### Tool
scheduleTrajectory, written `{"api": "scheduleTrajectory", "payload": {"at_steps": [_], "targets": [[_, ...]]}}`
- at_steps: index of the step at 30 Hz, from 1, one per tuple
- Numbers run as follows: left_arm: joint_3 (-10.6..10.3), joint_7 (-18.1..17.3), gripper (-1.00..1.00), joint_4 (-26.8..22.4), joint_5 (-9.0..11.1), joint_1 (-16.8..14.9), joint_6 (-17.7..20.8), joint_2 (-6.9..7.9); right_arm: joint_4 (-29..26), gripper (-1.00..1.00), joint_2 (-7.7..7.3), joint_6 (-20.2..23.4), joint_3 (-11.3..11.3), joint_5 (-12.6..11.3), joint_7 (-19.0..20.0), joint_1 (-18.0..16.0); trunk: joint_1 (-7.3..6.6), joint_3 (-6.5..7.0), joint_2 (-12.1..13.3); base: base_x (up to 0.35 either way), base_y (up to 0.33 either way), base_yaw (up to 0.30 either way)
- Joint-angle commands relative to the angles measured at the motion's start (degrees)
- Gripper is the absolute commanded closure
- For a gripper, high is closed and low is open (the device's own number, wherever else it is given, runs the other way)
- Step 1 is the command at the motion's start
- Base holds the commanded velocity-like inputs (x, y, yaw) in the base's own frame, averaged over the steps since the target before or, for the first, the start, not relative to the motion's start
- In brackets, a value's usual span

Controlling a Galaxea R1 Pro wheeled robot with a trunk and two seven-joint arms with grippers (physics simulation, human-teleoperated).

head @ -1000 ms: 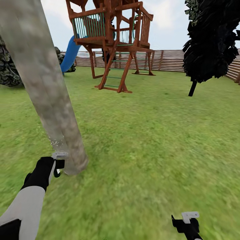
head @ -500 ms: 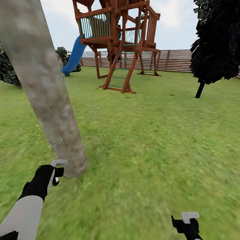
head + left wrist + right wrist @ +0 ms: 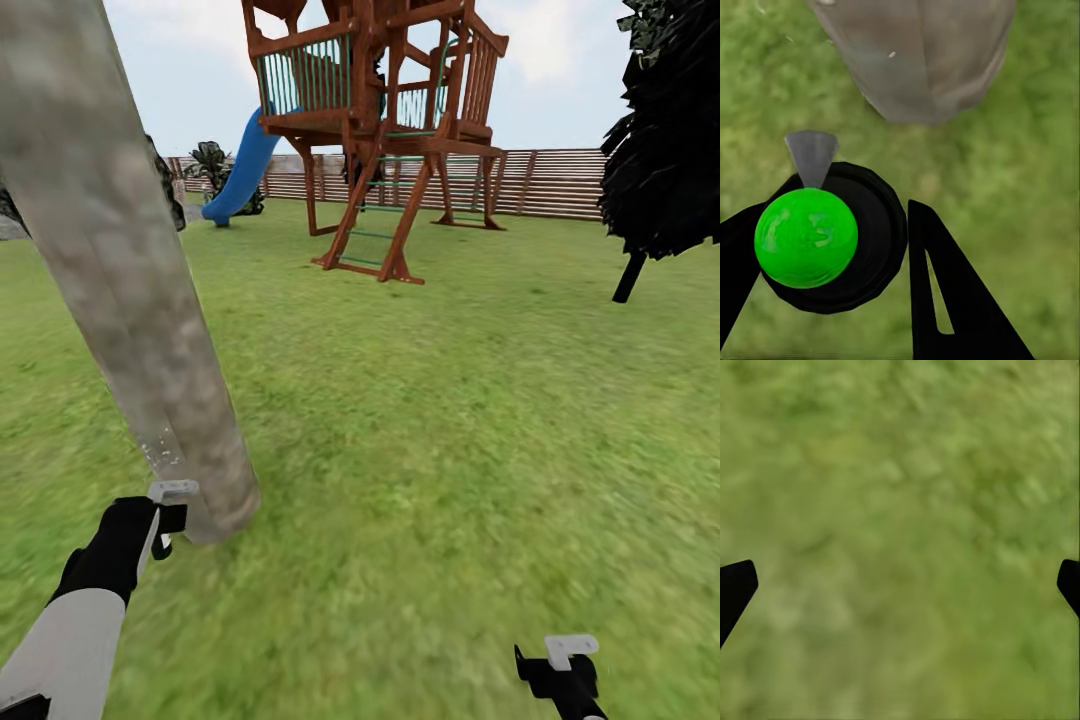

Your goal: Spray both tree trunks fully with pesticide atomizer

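One tree trunk looms before the left end effector clamping the atomizer; right end effector gapes empty.

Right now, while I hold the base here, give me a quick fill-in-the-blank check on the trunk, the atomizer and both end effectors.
1. The left end effector is shut on the ____, whose top is a green ball.
2. Its nozzle points toward the base of the ____.
3. The right end effector is ____, with grass between its fingers.
4. Beyond the trunk stands a wooden playhouse with a ____ slide.

Missing words: atomizer; trunk; open; blue
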Motion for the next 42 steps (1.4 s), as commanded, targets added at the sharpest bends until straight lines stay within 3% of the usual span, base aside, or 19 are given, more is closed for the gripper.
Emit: {"api": "scheduleTrajectory", "payload": {"at_steps": [1,14,24,36,39,42], "targets": [[0.0,0.0,1.00,0.0,0.0,0.0,0.0,0.04,0.0,-1.00,0.00,0.0,0.0,0.0,0.0,0.0,0.00,0.00,0.0,0.131,-0.258,0.278],[-0.1,-0.1,1.00,0.3,0.1,0.0,0.0,0.00,0.0,-1.00,0.00,0.0,0.0,0.0,0.0,0.0,0.00,0.00,0.0,0.048,-0.271,0.271],[-0.1,0.0,1.00,0.6,0.3,0.1,0.0,-0.35,0.1,-1.00,0.00,0.0,0.0,0.0,0.1,0.0,0.00,0.00,0.0,0.071,-0.276,0.015],[-0.1,-0.1,1.00,-5.0,0.3,-0.2,0.4,-0.66,0.1,-1.00,0.01,0.0,0.1,0.0,0.0,0.0,0.00,0.00,0.0,-0.156,-0.213,0.206],[0.0,-0.3,1.00,-4.1,0.3,0.0,0.3,-0.31,0.1,-1.00,0.00,0.0,0.1,0.0,0.0,0.0,0.00,0.00,0.0,-0.025,-0.014,0.249],[-0.4,-0.8,1.00,-0.4,0.4,0.8,0.1,-1.18,0.1,-1.00,0.00,0.0,0.1,0.0,0.0,0.0,0.00,0.00,0.0,-0.002,-0.001,0.044]]}}
